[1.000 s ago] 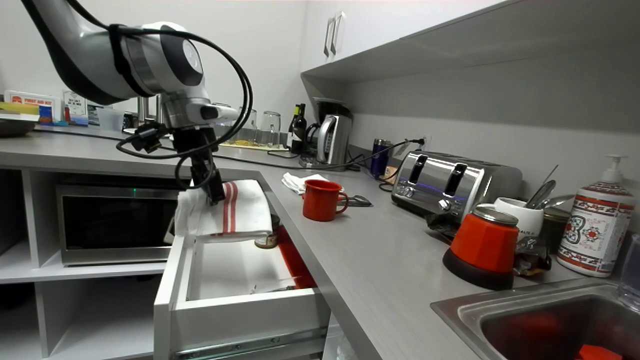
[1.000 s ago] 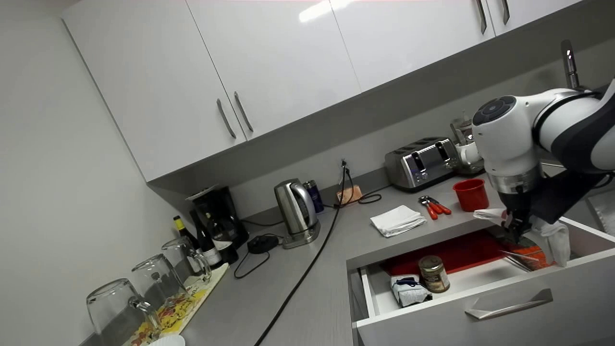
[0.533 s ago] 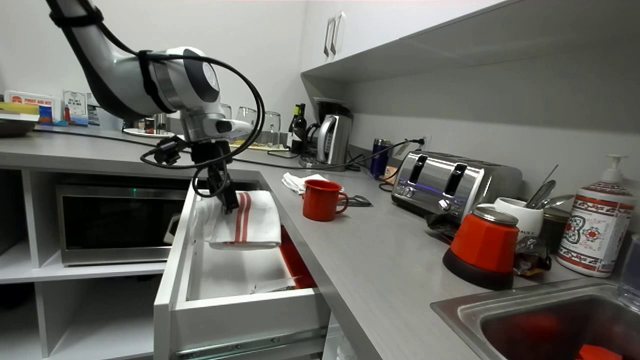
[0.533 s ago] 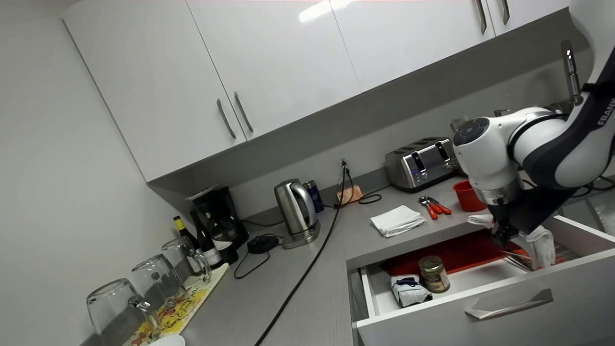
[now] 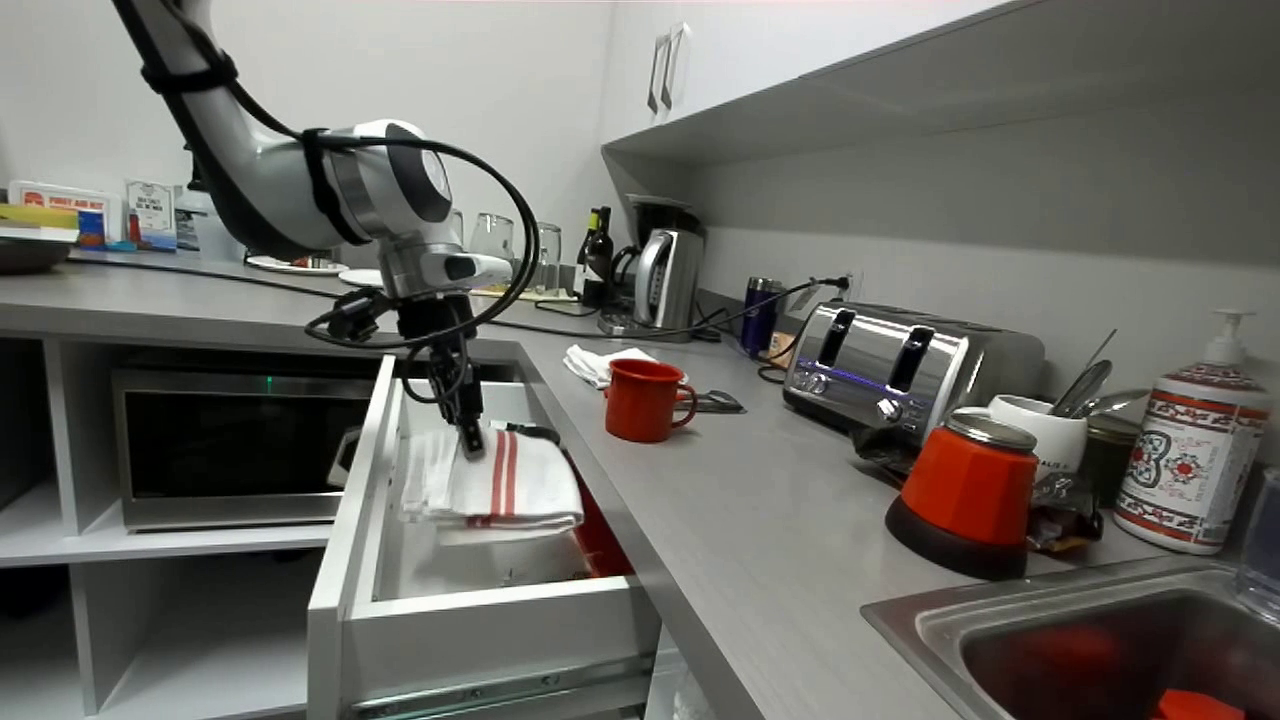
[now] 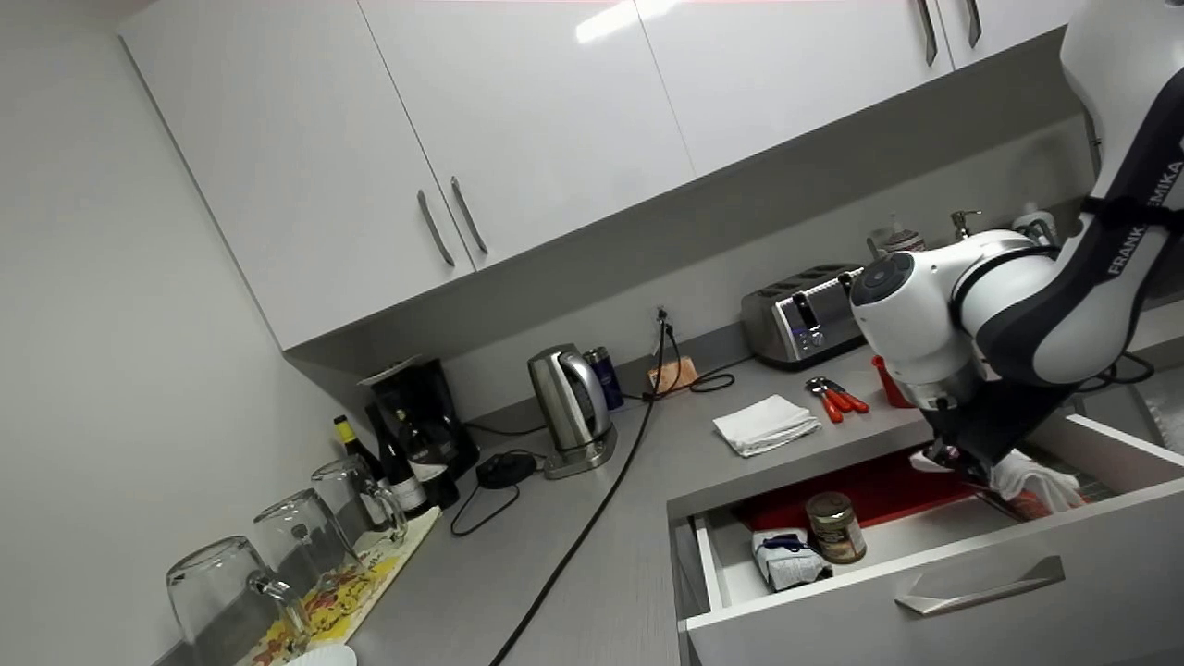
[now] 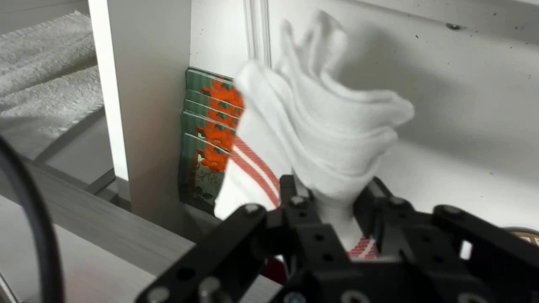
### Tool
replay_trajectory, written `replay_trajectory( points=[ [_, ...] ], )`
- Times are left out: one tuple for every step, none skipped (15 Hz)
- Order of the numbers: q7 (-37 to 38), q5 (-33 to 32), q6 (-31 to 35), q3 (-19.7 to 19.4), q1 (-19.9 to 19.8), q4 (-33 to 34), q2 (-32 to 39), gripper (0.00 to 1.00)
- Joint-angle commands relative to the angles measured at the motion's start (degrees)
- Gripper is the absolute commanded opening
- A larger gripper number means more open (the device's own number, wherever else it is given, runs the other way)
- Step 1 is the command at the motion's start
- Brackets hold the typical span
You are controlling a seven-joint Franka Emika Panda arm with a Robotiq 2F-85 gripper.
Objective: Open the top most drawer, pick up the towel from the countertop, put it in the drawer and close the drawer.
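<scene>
The top most drawer [image 5: 500,605] is pulled open; its front [image 6: 823,601] with bar handle [image 6: 985,592] faces an exterior view. The towel [image 5: 535,475], white with red stripes, is inside the drawer's outline, below the countertop [image 5: 720,520] level. It also shows in an exterior view [image 6: 1041,483], drooping near the drawer floor. My gripper [image 5: 472,450] points down into the drawer. In the wrist view the towel [image 7: 337,130] is bunched between the two fingers [image 7: 331,187], touching both. Its far end is blurred. Whether its underside touches the drawer floor is hidden.
The drawer also holds a jar [image 6: 835,529], a wrapped packet [image 6: 788,560], a red mat [image 6: 888,495] and floral placemats [image 7: 212,139]. A red mug [image 5: 643,402], a plain white cloth [image 6: 765,425] and red-handled pliers [image 6: 836,398] lie on the countertop.
My gripper has moved down and further over the drawer, carrying the towel with it. The towel has gone from above the drawer rim to inside the drawer and now droops more.
</scene>
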Motion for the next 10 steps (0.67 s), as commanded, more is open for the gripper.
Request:
replay_trajectory(
  points=[
    [1.23,0.06,-1.87,-1.07,1.53,2.25,1.46,0.62],
    [1.39,0.08,-1.66,-1.16,1.52,2.25,1.46,0.69],
    [1.31,0.22,-1.59,-1.18,1.43,2.32,1.43,0.78],
    [1.27,0.30,-1.52,-1.23,1.34,2.33,1.32,0.84],
    [1.22,0.34,-1.45,-1.29,1.26,2.30,1.22,0.92],
    [0.83,0.53,-1.34,-1.25,1.07,2.17,0.98,0.98],
    [-0.14,1.25,-1.34,-0.90,0.66,1.77,0.45,1.00],
    [-0.23,1.75,-1.07,-0.74,0.52,1.20,-0.17,1.00],
    [-0.77,2.38,-0.64,-0.39,0.30,0.20,-1.20,1.00],
    [-0.73,2.57,0.30,-0.24,0.30,-1.37,-2.79,1.00]
  ],
)
